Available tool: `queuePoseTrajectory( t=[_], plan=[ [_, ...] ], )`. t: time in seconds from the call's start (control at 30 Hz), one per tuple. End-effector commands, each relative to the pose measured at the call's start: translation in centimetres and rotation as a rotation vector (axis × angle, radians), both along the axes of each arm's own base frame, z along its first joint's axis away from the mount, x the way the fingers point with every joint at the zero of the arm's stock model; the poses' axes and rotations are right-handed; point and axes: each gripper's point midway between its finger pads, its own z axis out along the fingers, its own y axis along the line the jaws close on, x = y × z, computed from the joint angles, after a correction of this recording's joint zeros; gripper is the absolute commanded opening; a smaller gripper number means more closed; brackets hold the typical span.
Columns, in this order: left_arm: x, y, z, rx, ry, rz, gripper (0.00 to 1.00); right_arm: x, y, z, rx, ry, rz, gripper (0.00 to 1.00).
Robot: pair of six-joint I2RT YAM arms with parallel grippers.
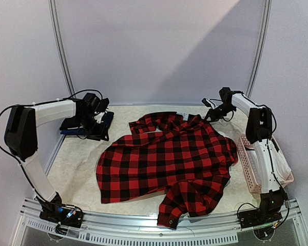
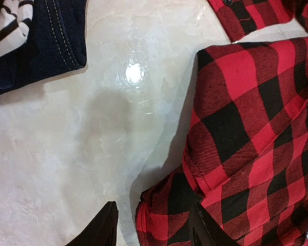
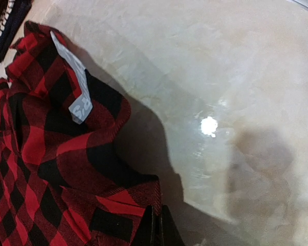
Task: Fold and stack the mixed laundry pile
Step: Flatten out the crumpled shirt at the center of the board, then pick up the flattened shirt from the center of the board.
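At the far left corner of the worktop a navy stack is laid, so the step in hand is judged to be the flattening of the shirt, which is sprawled, rumpled, across the middle with one sleeve at the near edge. The left arm is bent along the left edge, and the left gripper is held released above the shirt's left border; contact cannot be told. The right arm is stretched along the right edge over the basket, and the right gripper is clenched on the collar edge near the tag. Next, a left-hand grasp is called for, so the cloth can be drawn flat.
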Motion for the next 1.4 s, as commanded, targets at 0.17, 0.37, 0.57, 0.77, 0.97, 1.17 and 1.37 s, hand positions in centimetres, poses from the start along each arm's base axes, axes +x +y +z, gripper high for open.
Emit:
queuePoseTrajectory(
  t=[0.17,0.37,0.57,0.77,0.97,1.17,1.37],
  plan=[
    [2.7,-1.2,-1.5,0.004,-0.006,-0.077,0.49,1.4,-10.2,7.0,0.194,-0.055,-0.368,0.00],
    [4.5,-5.6,-0.1,0.031,-0.143,-0.343,0.49,-0.3,-9.7,6.9,0.191,-0.007,-0.317,0.00],
    [7.1,-12.0,3.1,0.229,-0.429,-0.727,0.49,-1.0,-9.4,5.3,0.199,0.053,-0.305,0.00],
    [11.2,-16.5,1.6,0.401,-0.485,-0.944,0.49,-1.2,-9.4,4.6,0.201,0.071,-0.304,0.00],
    [13.2,-17.9,-1.8,0.522,-0.483,-1.049,0.48,-1.4,-9.1,4.3,0.218,0.093,-0.305,0.00],
    [13.9,-18.2,-3.7,0.562,-0.472,-1.079,0.48,-1.5,-8.9,3.9,0.232,0.109,-0.305,0.00],
    [14.1,-17.9,-4.9,0.593,-0.452,-1.087,0.46,-1.6,-8.8,3.5,0.240,0.123,-0.307,0.00]
  ],
)
